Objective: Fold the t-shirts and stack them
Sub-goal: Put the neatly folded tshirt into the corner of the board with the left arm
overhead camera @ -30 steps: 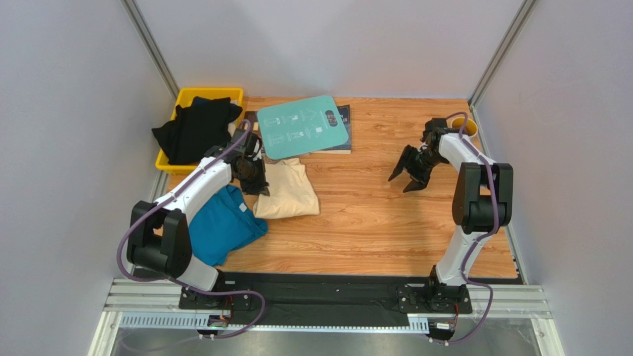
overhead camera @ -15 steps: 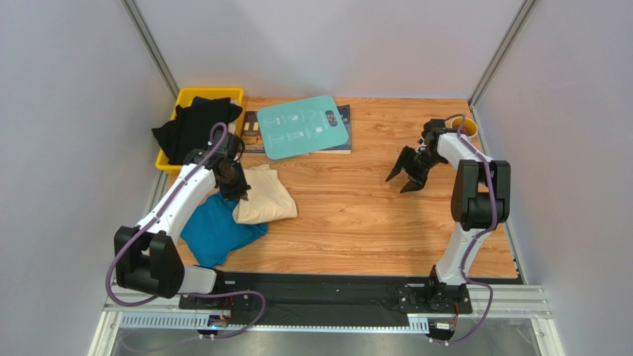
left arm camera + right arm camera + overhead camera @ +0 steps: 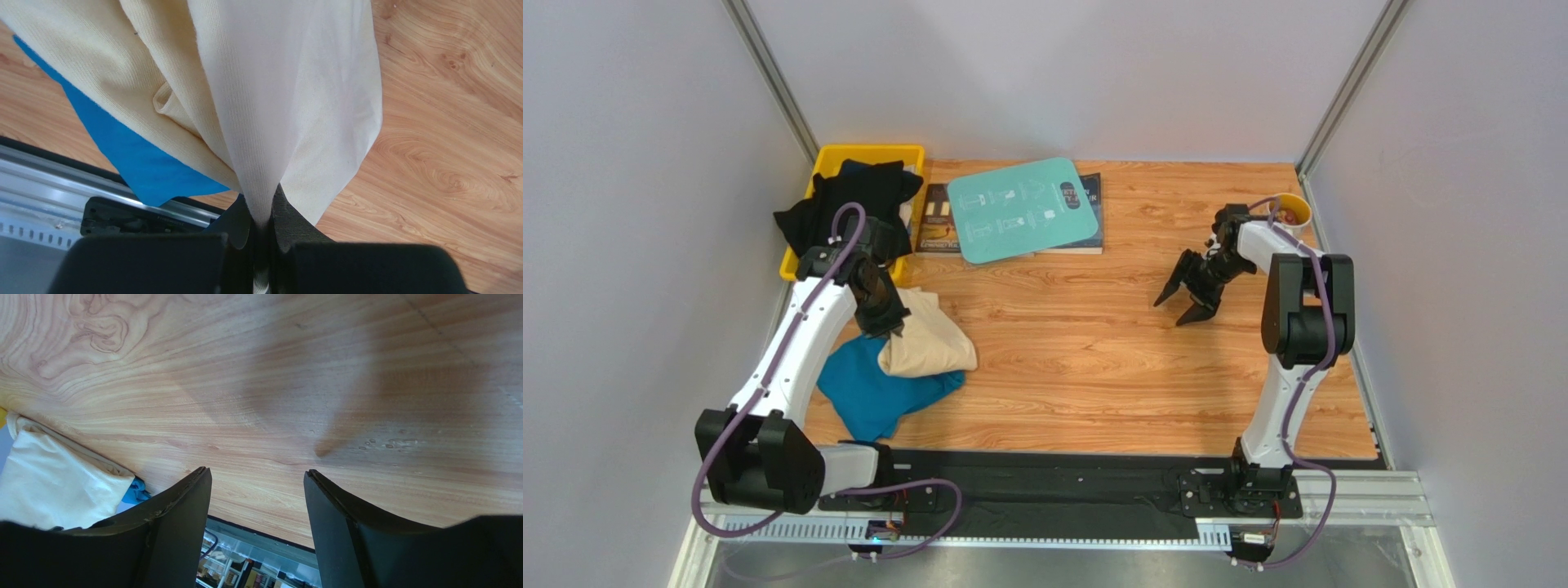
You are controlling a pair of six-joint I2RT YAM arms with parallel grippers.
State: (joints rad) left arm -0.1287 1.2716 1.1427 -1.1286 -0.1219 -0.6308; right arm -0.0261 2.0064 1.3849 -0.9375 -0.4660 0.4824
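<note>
1. At the far left corner of the wood-grain counter (image 3: 1100,355) stands a rigid yellow bin (image 3: 879,152). Limp black t-shirts (image 3: 842,214) are heaped in it and spill over its rim.
2. The left end effector (image 3: 889,321) is just in front of the bin. It is clenched on a gathered fold of the cream-yellow t-shirt (image 3: 930,346). In the left wrist view the fine-ribbed cloth fans out from between the closed black fingers (image 3: 288,229).
3. The cream-yellow t-shirt is bunched. Its lower part lies over the teal-blue t-shirt (image 3: 867,390), which is spread flat near the counter's front left edge.
4. Farther back, near the middle, a stiff flat teal board (image 3: 1024,208) with rounded corners and white print lies across a dark book-like slab (image 3: 1091,194).
5. On the right, the right end effector (image 3: 1177,306) is released. Its two dark curved fingers (image 3: 175,523) are spread wide over bare wood and hold nothing.
6. Behind the right arm, at the far right edge, sits a small round yellow thing (image 3: 1295,210), partly hidden by the arm.
</note>
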